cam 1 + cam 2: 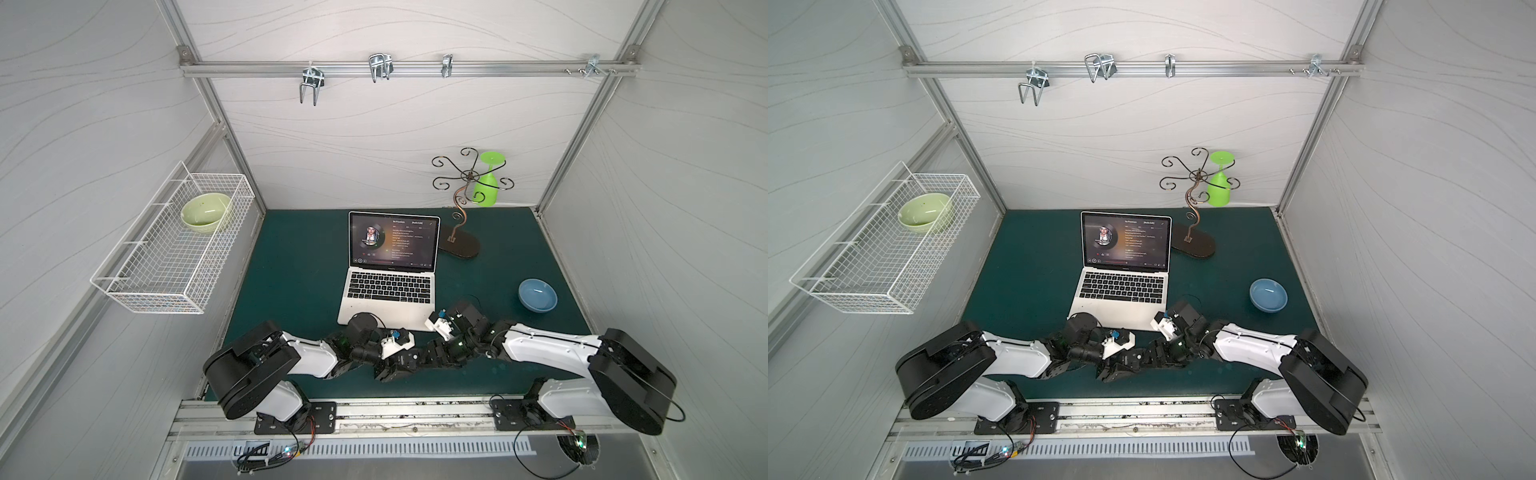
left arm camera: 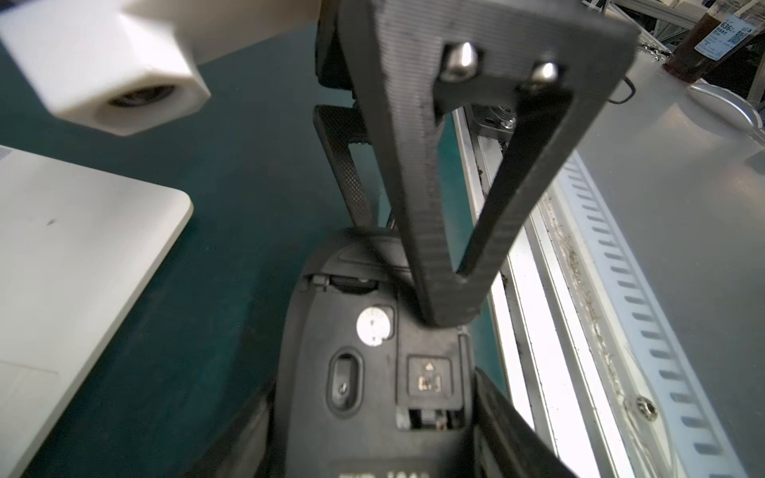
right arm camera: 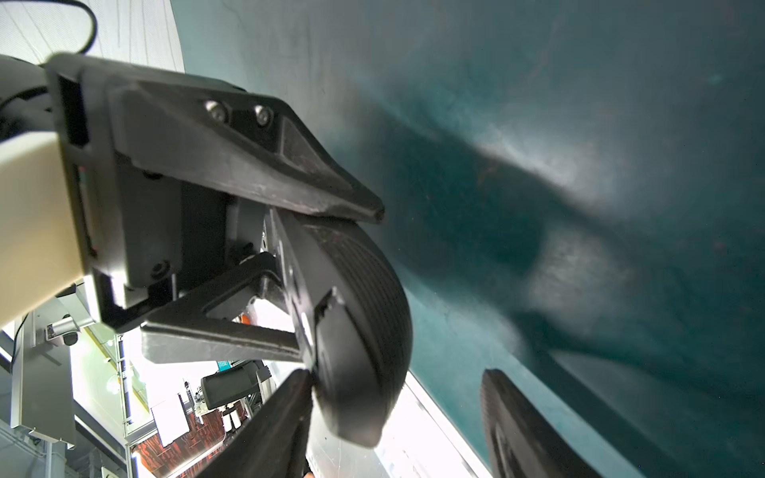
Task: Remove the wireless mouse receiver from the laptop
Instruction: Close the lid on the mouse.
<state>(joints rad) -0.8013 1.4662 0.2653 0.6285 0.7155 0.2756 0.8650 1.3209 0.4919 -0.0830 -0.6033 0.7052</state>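
Laptop (image 1: 388, 286) stands open at the centre of the frame in both top views, on the green mat (image 1: 291, 270), screen lit, keyboard facing the bottom edge. The receiver is too small to make out in any view.

Both arms meet at lower centre, just below the laptop's front edge.

Left gripper (image 2: 374, 385): clamped on a black mouse (image 2: 314, 339), one finger on each flank at the bottom of the left wrist view. The mouse lies underside up, with its switch and label exposed. The right wrist view confirms the hold, the mouse (image 3: 364, 298) pinched between the two left fingers.

Right gripper (image 3: 399, 378): jaws parted, grasping nothing visible. One of its fingers (image 2: 410, 207) comes down from the top of the left wrist view, its tip touching the mouse's underside beside the round white sticker.

Elsewhere: blue bowl (image 1: 537, 295) on the mat at right of centre, well apart from the laptop. A green bowl (image 1: 205, 214) sits in the wire basket (image 1: 145, 299) at left. A green glass (image 1: 487, 183) hangs inverted on the scrolled stand (image 1: 459, 199), upper right of the laptop.
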